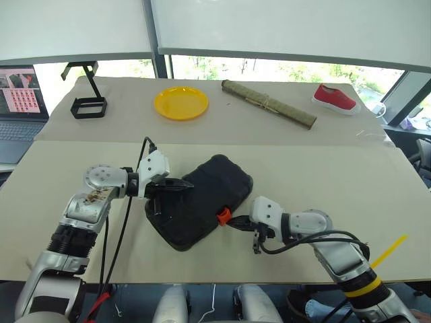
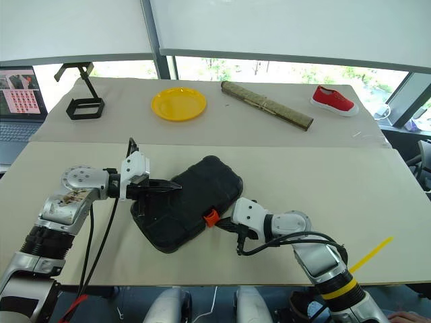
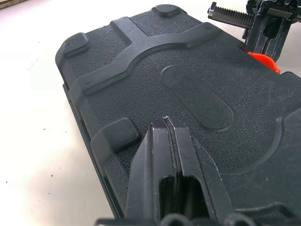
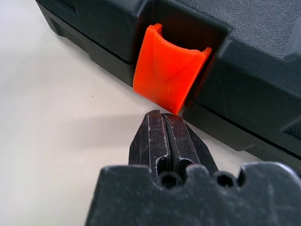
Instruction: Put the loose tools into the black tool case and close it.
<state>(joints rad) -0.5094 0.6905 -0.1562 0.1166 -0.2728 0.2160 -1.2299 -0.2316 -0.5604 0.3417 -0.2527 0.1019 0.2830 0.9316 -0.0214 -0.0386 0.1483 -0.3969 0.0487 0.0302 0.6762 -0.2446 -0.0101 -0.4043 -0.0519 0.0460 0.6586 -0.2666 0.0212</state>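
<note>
1. The left gripper [image 3: 165,123] has its two black fingers pressed together, holding nothing, their tips resting on the lid of the black plastic clamshell tool case [image 1: 202,198].
2. The right gripper [image 4: 163,117] is likewise fully closed and empty, its tips just below the small orange latch [image 4: 168,69] on the case's front edge.
3. The case lies closed on the beige table [image 1: 323,182], between the two arms.
4. Farther back sit a round yellow plate [image 1: 180,103], a rolled bamboo mat [image 1: 268,103], a red shoe [image 1: 335,99] and a black wire stand [image 1: 88,101].
</note>
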